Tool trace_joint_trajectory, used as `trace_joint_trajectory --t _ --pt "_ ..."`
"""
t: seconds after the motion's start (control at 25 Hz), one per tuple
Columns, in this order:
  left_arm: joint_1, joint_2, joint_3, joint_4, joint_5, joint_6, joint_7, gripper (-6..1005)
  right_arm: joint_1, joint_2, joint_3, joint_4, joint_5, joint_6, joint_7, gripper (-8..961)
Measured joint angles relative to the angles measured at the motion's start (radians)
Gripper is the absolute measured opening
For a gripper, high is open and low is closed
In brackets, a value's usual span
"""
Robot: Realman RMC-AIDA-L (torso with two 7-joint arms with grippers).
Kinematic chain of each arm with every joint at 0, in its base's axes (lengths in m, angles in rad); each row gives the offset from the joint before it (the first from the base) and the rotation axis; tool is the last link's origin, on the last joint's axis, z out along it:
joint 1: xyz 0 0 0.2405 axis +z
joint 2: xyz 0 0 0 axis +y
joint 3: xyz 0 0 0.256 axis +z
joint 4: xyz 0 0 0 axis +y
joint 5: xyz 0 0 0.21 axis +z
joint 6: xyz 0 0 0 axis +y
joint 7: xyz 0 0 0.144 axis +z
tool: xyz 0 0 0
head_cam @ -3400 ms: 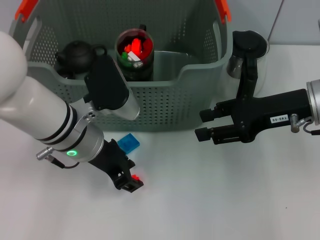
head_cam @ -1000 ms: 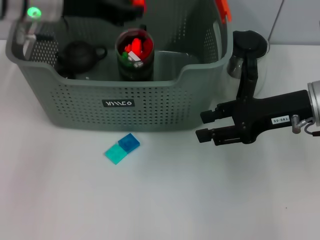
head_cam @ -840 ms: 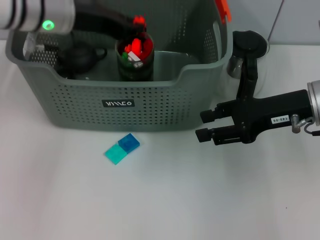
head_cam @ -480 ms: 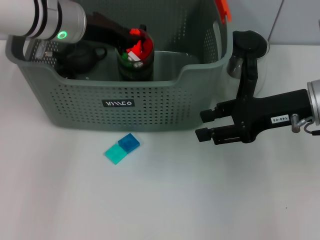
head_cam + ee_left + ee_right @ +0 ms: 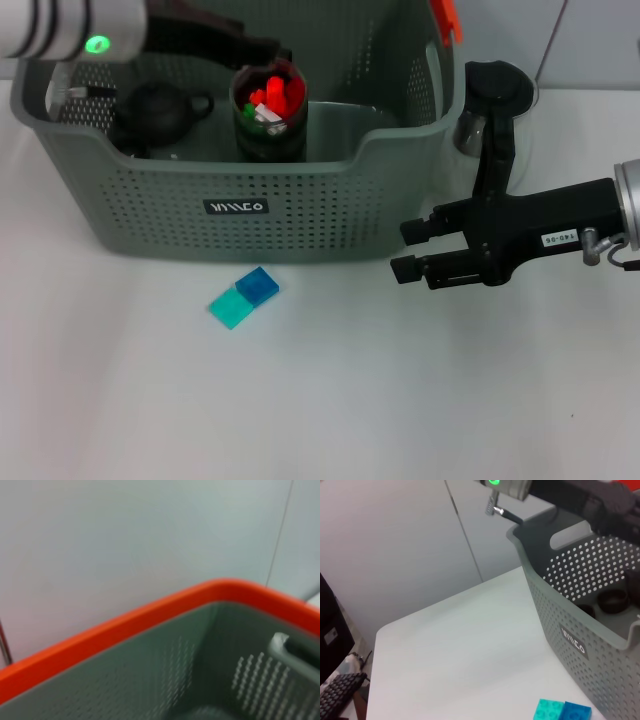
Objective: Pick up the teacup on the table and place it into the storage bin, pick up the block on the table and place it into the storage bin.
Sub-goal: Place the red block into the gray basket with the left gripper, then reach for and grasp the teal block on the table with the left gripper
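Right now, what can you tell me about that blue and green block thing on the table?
The block is two small square bricks joined side by side, one dark blue, one turquoise, with low round studs on top that show in the right wrist view. It looks like shiny plastic. It lies flat and slanted on the white table, just in front of the storage bin, not touching it. No gripper touches it.

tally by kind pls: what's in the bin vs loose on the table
In the storage bin:
Black teapot: 1
Dark cup of red pieces: 1
Small dark cups: 2
On the table:
Joined teal-and-blue block: 1
Glass kettle with black lid: 1
Total: 6
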Motion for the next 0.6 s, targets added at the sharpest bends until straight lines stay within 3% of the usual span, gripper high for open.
trace_joint_trajectory --t 0.16,0.2,0.32,0.44,0.6 --pt "0.090 -0.006 -0.104 0.161 -0.188 0.181 -0.005 419 -0.001 0.000 0.000 -0.001 0.000 -0.002 0.001 609" --pt "0.126 0.003 -0.146 0.205 -0.273 0.274 -0.005 446 -0.002 0.000 0.000 -0.002 0.001 -0.002 0.001 610" --pt "0.172 0.029 -0.213 0.231 -0.364 0.434 -0.001 498 0.000 0.000 0.000 -0.002 0.001 -0.001 0.001 610" --pt "0.212 0.053 -0.274 0.218 -0.398 0.610 0.055 492 0.002 0.000 0.000 -0.001 0.000 0.001 0.001 610" --pt "0.263 0.046 -0.301 0.200 -0.377 0.755 0.162 489 0.006 0.000 -0.001 0.000 0.000 0.002 0.001 610"
